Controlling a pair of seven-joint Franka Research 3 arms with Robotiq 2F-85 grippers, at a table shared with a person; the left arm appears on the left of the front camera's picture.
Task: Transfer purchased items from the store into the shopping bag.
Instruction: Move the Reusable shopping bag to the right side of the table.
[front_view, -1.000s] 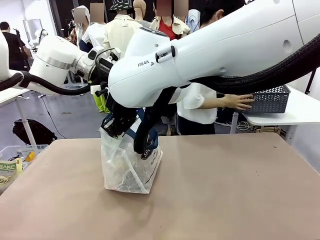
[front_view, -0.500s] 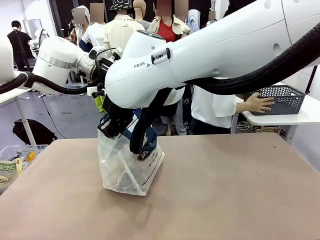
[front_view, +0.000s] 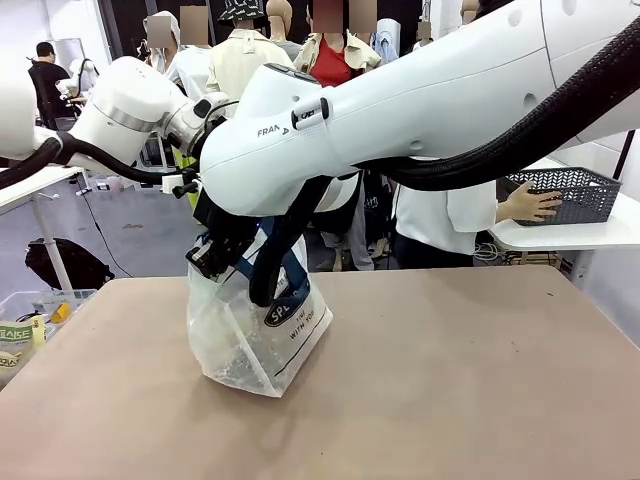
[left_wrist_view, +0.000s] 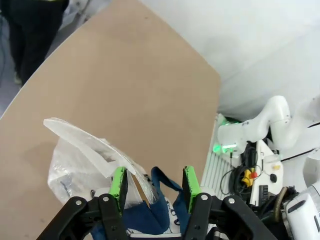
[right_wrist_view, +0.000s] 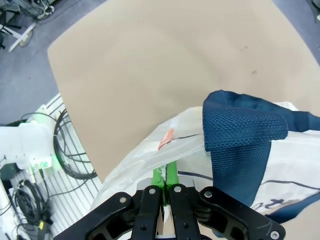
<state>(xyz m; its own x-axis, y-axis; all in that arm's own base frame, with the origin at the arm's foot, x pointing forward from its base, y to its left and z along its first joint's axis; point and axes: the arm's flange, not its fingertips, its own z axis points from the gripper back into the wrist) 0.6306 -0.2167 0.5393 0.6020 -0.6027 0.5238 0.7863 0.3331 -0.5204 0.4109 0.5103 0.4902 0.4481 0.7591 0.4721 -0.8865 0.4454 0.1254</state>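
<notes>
Front view: the bag (front_view: 255, 340) stands at 9 o'clock on the bench (front_view: 450, 380), both arms at its top. Left wrist: left tool (left_wrist_view: 154, 176) apart, straddling a handle (left_wrist_view: 159, 202), probably spreading the mouth. Right wrist: right tool (right_wrist_view: 166, 176) clamped on the bag's rim, holding it open.
</notes>
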